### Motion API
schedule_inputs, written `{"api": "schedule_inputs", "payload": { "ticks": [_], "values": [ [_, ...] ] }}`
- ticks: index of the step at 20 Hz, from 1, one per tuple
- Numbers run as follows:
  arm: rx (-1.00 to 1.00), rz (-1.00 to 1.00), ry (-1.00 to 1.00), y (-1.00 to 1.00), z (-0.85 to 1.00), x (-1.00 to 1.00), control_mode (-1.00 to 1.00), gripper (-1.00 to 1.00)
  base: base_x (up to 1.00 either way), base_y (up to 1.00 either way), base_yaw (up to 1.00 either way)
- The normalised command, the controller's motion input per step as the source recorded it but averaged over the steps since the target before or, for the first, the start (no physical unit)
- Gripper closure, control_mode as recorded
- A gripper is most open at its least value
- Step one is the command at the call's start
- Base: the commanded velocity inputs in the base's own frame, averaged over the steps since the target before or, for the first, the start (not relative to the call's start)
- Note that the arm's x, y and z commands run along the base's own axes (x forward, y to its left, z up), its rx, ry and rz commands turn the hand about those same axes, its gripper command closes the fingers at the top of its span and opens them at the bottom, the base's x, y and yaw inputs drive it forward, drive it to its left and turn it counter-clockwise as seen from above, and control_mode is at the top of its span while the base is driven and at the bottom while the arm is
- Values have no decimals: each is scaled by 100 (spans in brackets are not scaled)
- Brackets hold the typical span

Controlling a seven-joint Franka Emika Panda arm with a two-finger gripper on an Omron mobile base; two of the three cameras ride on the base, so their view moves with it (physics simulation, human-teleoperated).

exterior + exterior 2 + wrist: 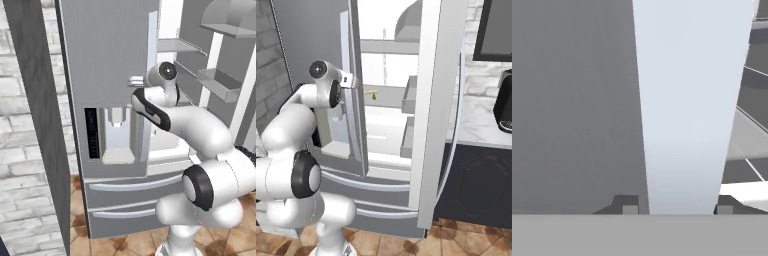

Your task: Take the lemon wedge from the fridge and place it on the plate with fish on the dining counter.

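Left base view: the gripper point(136, 80) sits at the handle point(152, 75) of the fridge point(110, 100).

Right base view: the wedge point(372, 93), tiny and yellow-green, lies on a shelf point(387, 95) beyond and right of the gripper point(355, 81).

Hand view: the fingertips point(630, 209) straddle the pale handle point(687, 110), jaws half open around it; actual contact I can't tell.

Whitish brick wall point(20, 150) at left, terracotta tile floor point(125, 245) below, marble table point(481, 125) w/ dark cabinet point(481, 185) at right.
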Motion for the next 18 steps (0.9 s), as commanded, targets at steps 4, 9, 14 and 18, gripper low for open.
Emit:
{"api": "schedule_inputs", "payload": {
  "ticks": [4,9,14,18],
  "values": [
    [-3,0,0,100,13,-78,-100,100,0,0,0],
    [-6,0,2,100,21,-71,-100,100,0,0,0],
    [-7,0,10,100,43,-62,-100,100,0,0,0],
    [-10,0,12,100,34,-79,-100,-100,0,0,0]
  ]
}}
